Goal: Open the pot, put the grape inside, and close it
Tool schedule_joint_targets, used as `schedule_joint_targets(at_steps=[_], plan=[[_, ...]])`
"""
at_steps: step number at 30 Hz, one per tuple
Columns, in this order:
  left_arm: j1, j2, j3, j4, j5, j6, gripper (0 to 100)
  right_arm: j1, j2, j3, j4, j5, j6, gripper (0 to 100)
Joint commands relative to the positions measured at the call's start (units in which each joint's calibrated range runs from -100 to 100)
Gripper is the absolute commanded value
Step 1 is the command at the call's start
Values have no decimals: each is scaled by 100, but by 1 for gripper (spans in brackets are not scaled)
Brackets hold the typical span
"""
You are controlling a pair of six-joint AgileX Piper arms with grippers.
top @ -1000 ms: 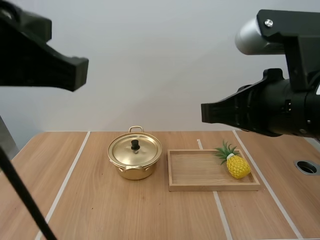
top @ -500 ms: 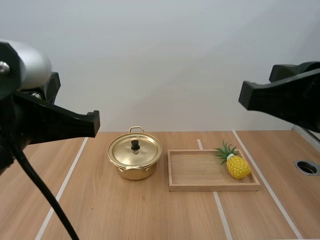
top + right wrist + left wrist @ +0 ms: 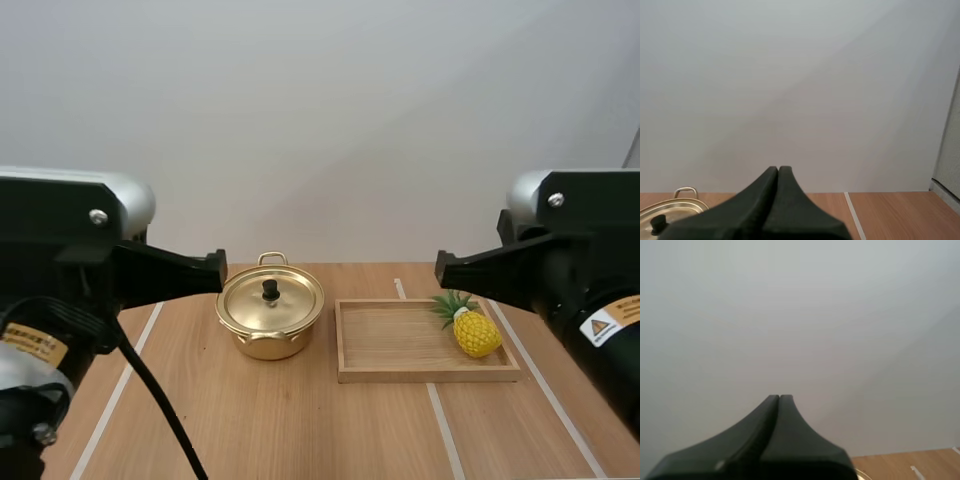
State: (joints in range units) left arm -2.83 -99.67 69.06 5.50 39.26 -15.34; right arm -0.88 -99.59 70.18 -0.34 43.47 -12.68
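One pot (image 3: pixel 270 312); one tray (image 3: pixel 385 338); one pineapple (image 3: pixel 474 331)

I see a wooden table (image 3: pixel 300 420) crossed by pale stripes (image 3: pixel 130 365). Two things stand directly on it. The gold pot (image 3: pixel 270 312), lid (image 3: pixel 270 297) on, sits below and just right of my left gripper (image 3: pixel 222 268). The wooden tray (image 3: pixel 425 373) lies below and to the left of my right gripper (image 3: pixel 438 266). Pot and tray sit near each other between the two grippers, not touching.

Gold pot (image 3: pixel 268 320), black knob (image 3: pixel 270 290), yellow pineapple (image 3: pixel 476 333), tan tray (image 3: pixel 390 338)
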Motion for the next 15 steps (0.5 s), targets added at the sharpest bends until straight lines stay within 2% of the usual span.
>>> schedule_joint_targets(at_steps=[1, 6, 12, 15], plan=[[22, -33, 256, 250, -200, -55, 0, 28, -41, 360, -85, -341, 38, 0], [22, -33, 584, 301, -200, -55, 0, 206, -41, 758, -126, -390, 38, 0], [22, -33, 1276, 290, -781, -55, 0, 347, -41, 1275, -878, -499, 38, 0], [166, -33, 1746, 290, -1312, -127, 0, 347, -41, 1718, -983, -847, 38, 0]])
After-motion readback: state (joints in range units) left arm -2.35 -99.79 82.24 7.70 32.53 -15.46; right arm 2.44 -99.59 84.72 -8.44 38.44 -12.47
